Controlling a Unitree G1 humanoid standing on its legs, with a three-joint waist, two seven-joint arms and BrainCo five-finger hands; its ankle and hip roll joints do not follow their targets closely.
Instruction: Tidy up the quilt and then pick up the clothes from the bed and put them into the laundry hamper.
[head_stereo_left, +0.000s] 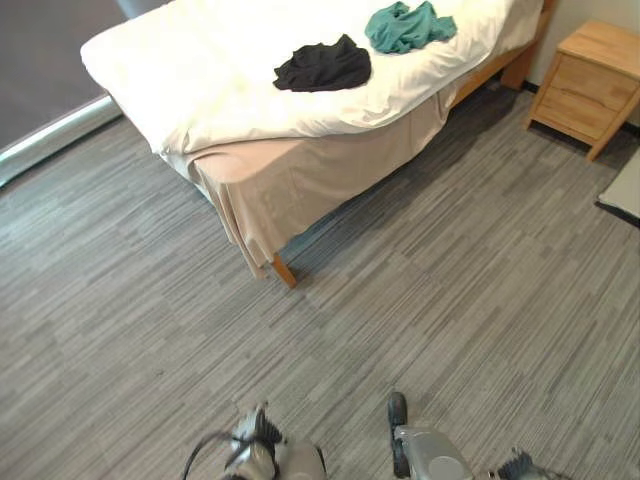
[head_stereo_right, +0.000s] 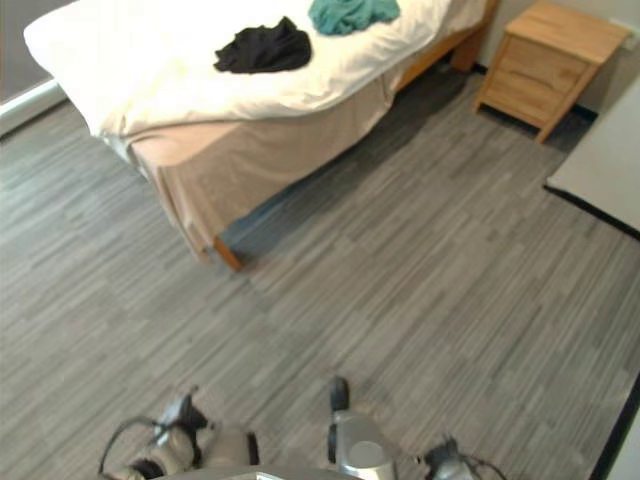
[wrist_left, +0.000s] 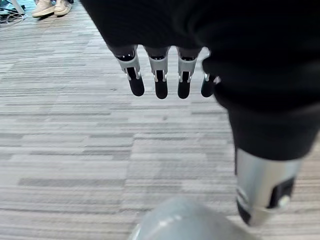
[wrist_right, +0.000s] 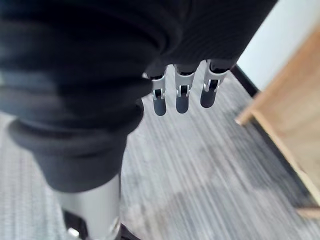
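A white quilt (head_stereo_left: 200, 80) covers the bed at the top of the eye views, a few steps away across the floor. A beige sheet (head_stereo_left: 290, 185) hangs below it at the near corner. On the quilt lie a crumpled black garment (head_stereo_left: 322, 66) and, farther back, a teal garment (head_stereo_left: 408, 26). My left hand (wrist_left: 159, 75) hangs over the grey floor with straight fingers and holds nothing. My right hand (wrist_right: 182, 95) also hangs open and empty, with a wooden piece of furniture (wrist_right: 300, 125) close by.
A wooden nightstand (head_stereo_left: 592, 85) with drawers stands to the right of the bed. A flat pale surface with a dark edge (head_stereo_right: 600, 160) lies at the right side. Striped grey carpet (head_stereo_left: 450, 290) stretches between me and the bed. A person's shoes (wrist_left: 50, 7) stand on the floor.
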